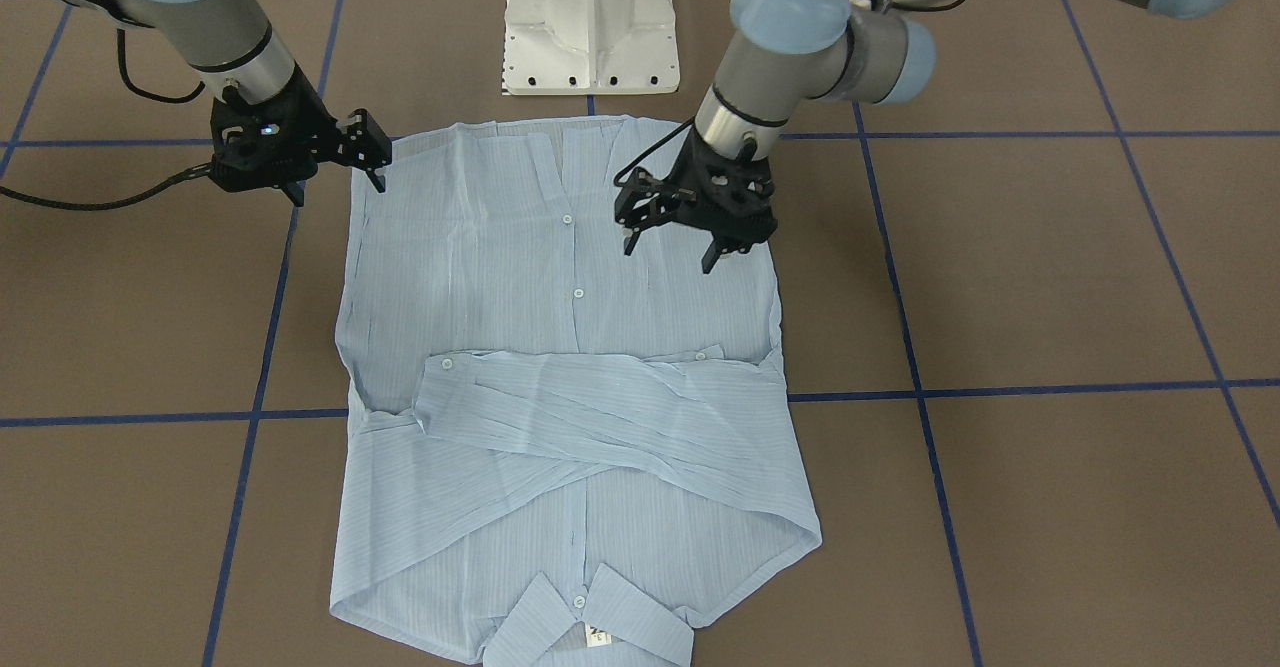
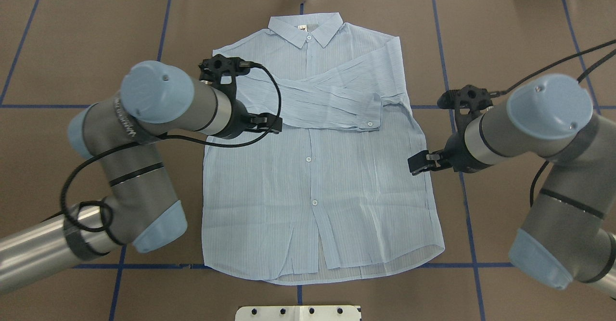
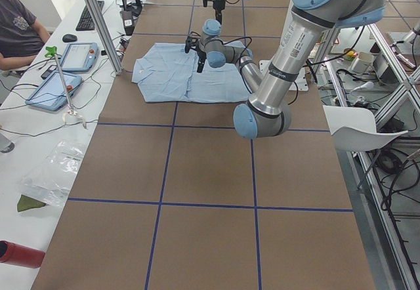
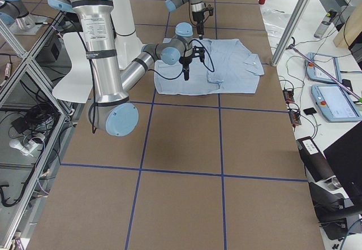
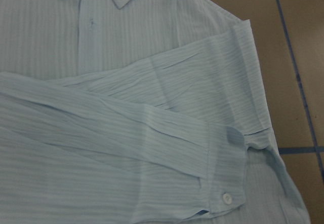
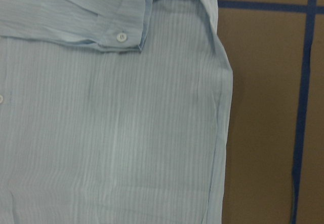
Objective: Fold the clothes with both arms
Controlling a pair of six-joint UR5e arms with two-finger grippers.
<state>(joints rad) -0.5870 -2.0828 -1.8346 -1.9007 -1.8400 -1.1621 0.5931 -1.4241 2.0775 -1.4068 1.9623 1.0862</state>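
Left pincer and right pincer wide, empty, at shirt 9 and 3 o'clock overhead. Pinch side edges together, keep level.

Left arm and right arm: silver-grey tubes, pale blue round joint caps, thin black bands at the joints. Small white lettering runs along the left arm's tube, unreadable. Left claw and right claw: black, open-frame bodies with two thin fingers. Black cables run from each wrist. Base: white, with a row of dark screw holes along its edge.
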